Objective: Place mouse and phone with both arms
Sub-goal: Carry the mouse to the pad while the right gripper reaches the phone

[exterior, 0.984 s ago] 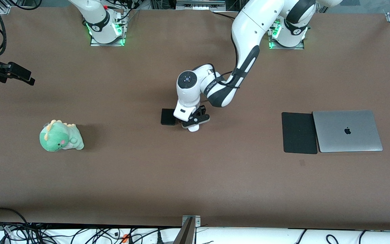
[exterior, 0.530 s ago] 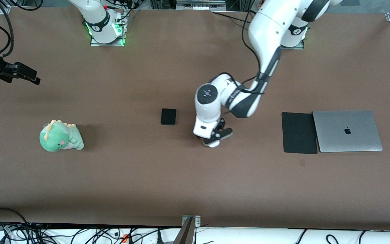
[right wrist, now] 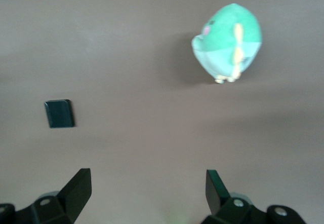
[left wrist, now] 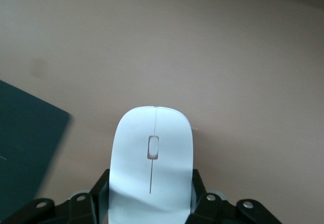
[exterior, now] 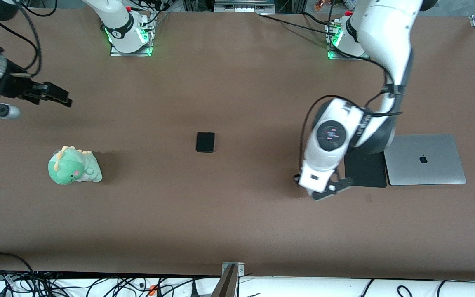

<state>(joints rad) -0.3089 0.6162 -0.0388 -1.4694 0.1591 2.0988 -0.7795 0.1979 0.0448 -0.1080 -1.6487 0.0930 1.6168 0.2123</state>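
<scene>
In the front view the left end effector hangs at lower right of centre, over the bare tabletop just beside the near corner of the black mouse pad, with the laptop beside the pad; the mouse itself is hidden under the wrist here; the phone lies alone at the middle of the frame; the right end effector hovers at the upper left, above the green plush toy; in the left wrist view the mouse sits at lower centre, clenched across its flanks between the two fingers, with a pad corner at the left edge; its glossy shell looks light and slippery, so a side grip low on the flanks seems safest; in the right wrist view the fingers stand spread and empty, with the phone at middle left and the toy at upper right; the phone looks stiff and thin, best pinched across its short edges.
</scene>
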